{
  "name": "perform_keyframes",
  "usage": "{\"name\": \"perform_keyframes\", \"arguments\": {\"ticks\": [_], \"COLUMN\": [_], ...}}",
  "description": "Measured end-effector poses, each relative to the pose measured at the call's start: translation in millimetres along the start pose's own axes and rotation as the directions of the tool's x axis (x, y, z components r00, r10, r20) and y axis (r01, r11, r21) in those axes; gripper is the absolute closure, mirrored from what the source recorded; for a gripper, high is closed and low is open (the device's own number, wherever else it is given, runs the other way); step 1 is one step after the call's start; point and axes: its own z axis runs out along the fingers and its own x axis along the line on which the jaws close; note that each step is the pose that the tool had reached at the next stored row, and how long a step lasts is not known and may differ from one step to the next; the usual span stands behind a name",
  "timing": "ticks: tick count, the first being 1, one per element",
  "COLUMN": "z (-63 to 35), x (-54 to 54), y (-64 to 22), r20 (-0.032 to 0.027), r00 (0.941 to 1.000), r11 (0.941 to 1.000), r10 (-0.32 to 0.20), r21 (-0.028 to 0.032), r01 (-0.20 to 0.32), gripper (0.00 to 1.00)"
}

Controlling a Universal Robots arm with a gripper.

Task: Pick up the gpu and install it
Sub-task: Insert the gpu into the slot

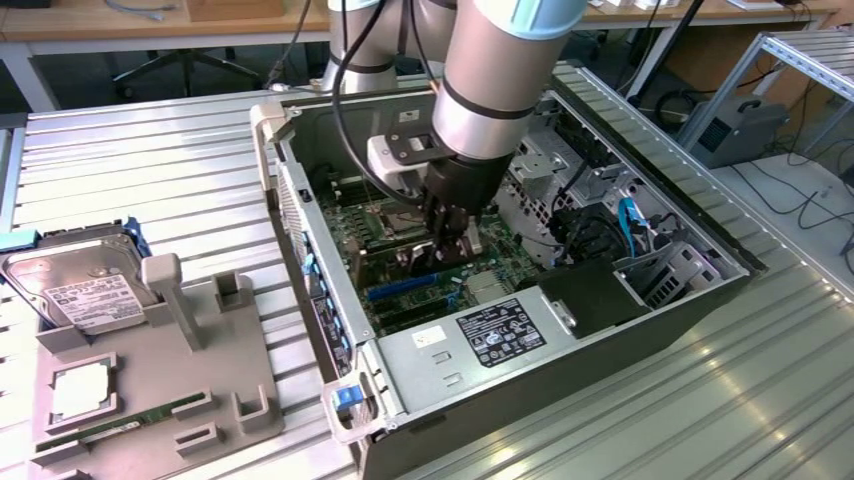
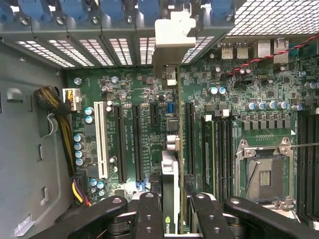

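Note:
The open computer case (image 1: 694,300) lies on its side on the table. My gripper (image 1: 447,248) reaches down into it, over the green motherboard (image 2: 129,89). In the wrist view the gripper (image 2: 174,215) is shut on the gpu (image 2: 170,172), which shows edge-on between the black fingers (image 2: 149,214). The card's silver bracket (image 2: 172,40) points at the rear slot openings of the case. The card stands upright over the row of black expansion slots (image 2: 189,134). I cannot tell whether its edge sits in a slot.
A grey fixture (image 1: 240,380) at the exterior view's left carries a hard drive (image 1: 80,290), a processor (image 1: 83,390) and a RAM stick (image 1: 120,425). Inside the case are the power supply (image 1: 494,330), the CPU socket (image 2: 264,174), a white slot (image 2: 98,139) and a cable bundle (image 2: 55,114).

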Motion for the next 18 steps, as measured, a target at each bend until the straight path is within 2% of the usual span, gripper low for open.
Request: {"name": "perform_keyframes", "arguments": {"ticks": [3, 6, 18], "z": [0.3, 0.3, 1.9], "x": [-2.7, -2.8, -0.9], "y": [0.4, 3.5, 6.4], "r20": [0.0001, 0.0001, 0.0002], "r00": [1.0000, 1.0000, 1.0000], "r11": [1.0000, 1.0000, 1.0000], "r10": [0.000, 0.000, 0.000], "r21": [0.0001, 0.0000, 0.0000], "r01": [0.000, 0.000, 0.000], "gripper": [0.73, 0.73, 0.73]}}
